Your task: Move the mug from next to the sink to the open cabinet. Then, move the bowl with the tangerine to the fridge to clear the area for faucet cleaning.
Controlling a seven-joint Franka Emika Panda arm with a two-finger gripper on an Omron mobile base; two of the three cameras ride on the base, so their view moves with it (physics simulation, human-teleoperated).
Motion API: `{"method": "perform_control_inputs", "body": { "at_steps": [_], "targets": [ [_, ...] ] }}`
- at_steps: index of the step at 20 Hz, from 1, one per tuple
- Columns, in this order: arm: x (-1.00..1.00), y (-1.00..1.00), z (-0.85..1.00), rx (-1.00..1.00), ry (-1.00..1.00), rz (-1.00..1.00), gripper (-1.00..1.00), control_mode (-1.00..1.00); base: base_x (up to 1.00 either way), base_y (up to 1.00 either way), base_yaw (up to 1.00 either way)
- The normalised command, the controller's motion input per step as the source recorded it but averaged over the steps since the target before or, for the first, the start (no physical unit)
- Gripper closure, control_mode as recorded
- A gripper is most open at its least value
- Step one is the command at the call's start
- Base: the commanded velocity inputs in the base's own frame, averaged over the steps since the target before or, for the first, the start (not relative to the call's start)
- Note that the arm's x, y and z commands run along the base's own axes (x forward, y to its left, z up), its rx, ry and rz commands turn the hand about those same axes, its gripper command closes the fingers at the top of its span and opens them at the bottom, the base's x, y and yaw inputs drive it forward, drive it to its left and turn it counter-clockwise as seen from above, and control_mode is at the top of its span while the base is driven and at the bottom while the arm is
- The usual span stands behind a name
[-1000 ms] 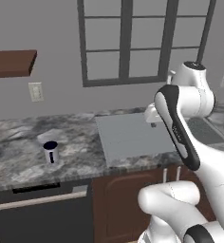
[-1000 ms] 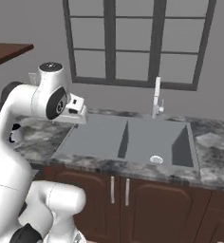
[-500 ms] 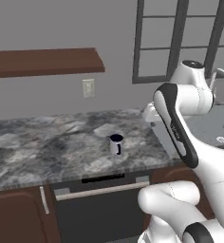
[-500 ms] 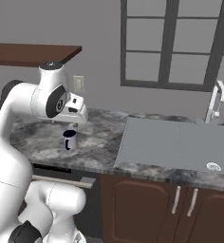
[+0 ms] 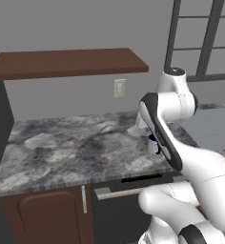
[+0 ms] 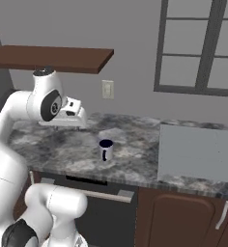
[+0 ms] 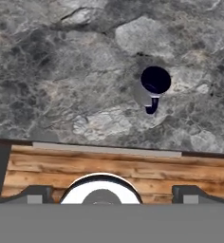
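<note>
A small grey mug with a dark inside and a dark handle stands upright on the marbled counter. It also appears from above as the mug, and as the mug half hidden behind my arm. My gripper hovers above the counter's front edge, open, holding nothing, with the mug ahead and a little to the right. From the right base camera my gripper hangs left of the mug. The flat grey sink lies to the mug's right. Bowl, tangerine, fridge, open cabinet and faucet are out of view.
A brown wall shelf hangs over the counter, with a wall outlet below it. A window sits above the sink. A dark appliance front and brown cabinet doors lie under the counter.
The whole picture has slid to the right: the base has driven left along the counter. The sink now sits at the right edge and the mug is near my hand.
</note>
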Motion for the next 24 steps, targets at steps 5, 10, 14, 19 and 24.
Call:
{"method": "perform_control_inputs", "body": {
  "at_steps": [5,10,14,19,24],
  "targets": [
    [0.15,-0.36,-0.82,-0.03,0.0,-0.09,-1.0,-1.0,0.0,0.0,0.0],
    [0.19,-0.85,-0.47,0.13,0.0,-0.02,-1.0,-1.0,0.0,0.0,0.0],
    [0.29,-0.14,-0.25,0.03,0.0,0.01,-1.0,-1.0,0.0,0.0,0.0],
    [0.41,0.0,-0.42,0.0,-0.01,0.03,-1.0,-1.0,0.0,0.0,0.0],
    [0.4,-0.14,-0.27,0.0,0.01,0.0,-1.0,-1.0,0.0,0.0,0.0]
  ]
}}
